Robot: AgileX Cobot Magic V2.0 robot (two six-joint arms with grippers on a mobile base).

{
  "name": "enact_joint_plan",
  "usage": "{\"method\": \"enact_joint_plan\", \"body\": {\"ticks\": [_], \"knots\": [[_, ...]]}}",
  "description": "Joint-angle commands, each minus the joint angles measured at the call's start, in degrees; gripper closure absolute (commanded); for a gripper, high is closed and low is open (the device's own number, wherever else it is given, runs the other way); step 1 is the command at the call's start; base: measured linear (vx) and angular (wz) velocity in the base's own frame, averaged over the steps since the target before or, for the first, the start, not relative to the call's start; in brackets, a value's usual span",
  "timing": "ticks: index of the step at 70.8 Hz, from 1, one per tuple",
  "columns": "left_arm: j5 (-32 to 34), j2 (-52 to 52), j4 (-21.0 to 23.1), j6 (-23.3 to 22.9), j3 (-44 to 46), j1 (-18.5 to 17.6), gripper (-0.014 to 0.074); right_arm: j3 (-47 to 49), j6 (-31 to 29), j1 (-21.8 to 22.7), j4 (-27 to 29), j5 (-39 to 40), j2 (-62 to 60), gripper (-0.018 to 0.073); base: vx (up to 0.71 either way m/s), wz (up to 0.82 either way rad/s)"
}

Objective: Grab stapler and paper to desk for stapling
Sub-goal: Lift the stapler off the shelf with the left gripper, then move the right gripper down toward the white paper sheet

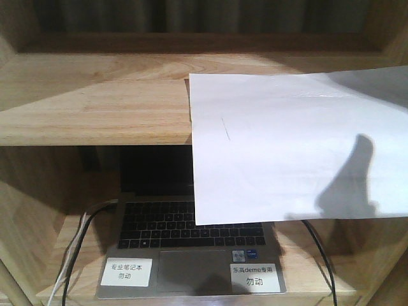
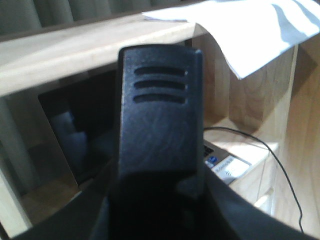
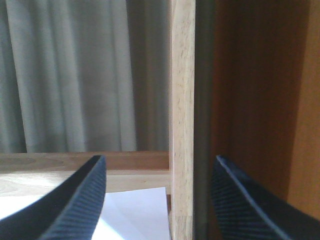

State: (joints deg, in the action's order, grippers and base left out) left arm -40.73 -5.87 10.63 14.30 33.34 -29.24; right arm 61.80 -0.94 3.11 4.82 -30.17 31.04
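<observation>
Clamped on the stapler (image 2: pixel 160 115) with the left end effector (image 2: pixel 160 212), stapler upright and filling the wrist view. Beyond it, up and to the right: the paper (image 2: pixel 250 25), flat on the shelf unit (image 2: pixel 75 50), one corner hanging over the front edge. Under that shelf, an open laptop (image 1: pixel 191 242). Right end effector (image 3: pixel 159 167) released, fingers (image 3: pixel 75 200) wide apart either side of a wooden upright (image 3: pixel 182 100). Paper just below, toward the left finger. Grey curtain (image 3: pixel 70 75) behind.

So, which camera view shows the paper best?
The front view: nearly the whole paper shows, hanging over the shelf edge, only its right side cut off. The left wrist view has just a drooping corner; the right wrist view only a small piece at the bottom.
</observation>
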Motion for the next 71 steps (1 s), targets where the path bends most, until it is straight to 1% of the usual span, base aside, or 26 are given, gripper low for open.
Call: {"method": "enact_joint_plan", "body": {"ticks": [1, 71], "knots": [[6.5, -0.8, 1.0, -0.1, 1.4, -0.1, 0.0603, 1.4, -0.5, 0.2, 0.0, 4.0, 0.8, 0.0126, 0.00, 0.00], [6.5, -0.8, 1.0, -0.1, 1.4, -0.1, 0.0602, 1.4, -0.5, 0.2, 0.0, 4.0, 0.8, 0.0126, 0.00, 0.00]]}}
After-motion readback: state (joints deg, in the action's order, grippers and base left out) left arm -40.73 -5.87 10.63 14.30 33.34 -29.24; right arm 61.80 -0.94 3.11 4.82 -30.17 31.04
